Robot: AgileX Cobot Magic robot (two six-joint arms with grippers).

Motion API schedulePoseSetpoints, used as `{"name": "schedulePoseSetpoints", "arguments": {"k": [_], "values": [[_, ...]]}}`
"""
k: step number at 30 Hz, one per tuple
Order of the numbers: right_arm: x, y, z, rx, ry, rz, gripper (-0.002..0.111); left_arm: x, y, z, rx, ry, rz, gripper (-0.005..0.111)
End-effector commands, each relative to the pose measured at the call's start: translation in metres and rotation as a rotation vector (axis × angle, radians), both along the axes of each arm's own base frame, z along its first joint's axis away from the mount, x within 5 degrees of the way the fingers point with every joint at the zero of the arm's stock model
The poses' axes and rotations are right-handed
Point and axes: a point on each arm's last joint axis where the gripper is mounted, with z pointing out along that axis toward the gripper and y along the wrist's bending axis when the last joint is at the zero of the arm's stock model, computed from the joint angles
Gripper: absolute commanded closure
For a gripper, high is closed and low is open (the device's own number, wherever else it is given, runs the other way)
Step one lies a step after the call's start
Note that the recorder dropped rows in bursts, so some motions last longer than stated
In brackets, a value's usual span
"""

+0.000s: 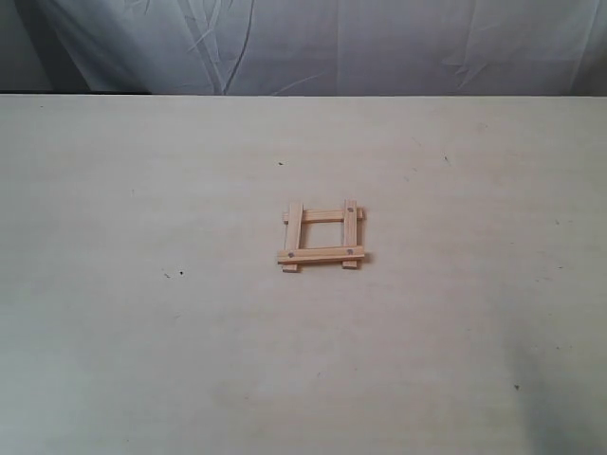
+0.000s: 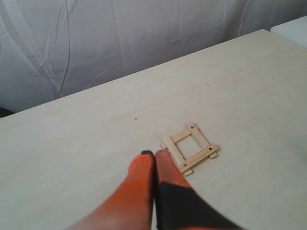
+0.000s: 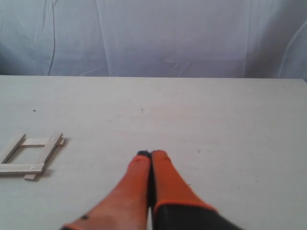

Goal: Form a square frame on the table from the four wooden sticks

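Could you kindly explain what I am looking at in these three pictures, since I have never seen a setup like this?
This is a robot with two arms, each ending in a gripper. One picture comes from a camera off the arms; the other two from cameras on each wrist. The orange prongs are the left gripper and right gripper, both shut and holding nothing. On the table lie four wooden sticks, overlapped at the corners into a square frame, which neither gripper touches. White cloth hangs behind.
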Motion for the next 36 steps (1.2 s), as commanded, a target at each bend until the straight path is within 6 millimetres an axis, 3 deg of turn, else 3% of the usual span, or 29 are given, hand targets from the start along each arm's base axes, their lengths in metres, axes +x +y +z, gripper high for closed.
{"name": "schedulePoseSetpoints", "arguments": {"k": [1,4,10,15,36], "values": [[0.0,-0.001,0.0,-0.007,-0.02,-0.018,0.108,-0.001,0.001,0.0,-0.005,-0.009,0.005,0.107],[0.001,-0.002,-0.001,-0.015,-0.028,-0.02,0.108,-0.001,0.001,0.0,-0.005,-0.009,0.005,0.107],[0.008,0.0,-0.039,0.01,0.051,-0.015,0.108,-0.001,0.001,0.0,-0.005,-0.009,0.005,0.107],[0.01,0.0,-0.05,0.009,0.064,-0.016,0.108,-0.001,0.001,0.0,-0.005,-0.009,0.005,0.107],[0.01,0.0,-0.049,0.014,0.048,-0.017,0.108,-0.001,0.001,0.0,-0.005,-0.009,0.005,0.107]]}}
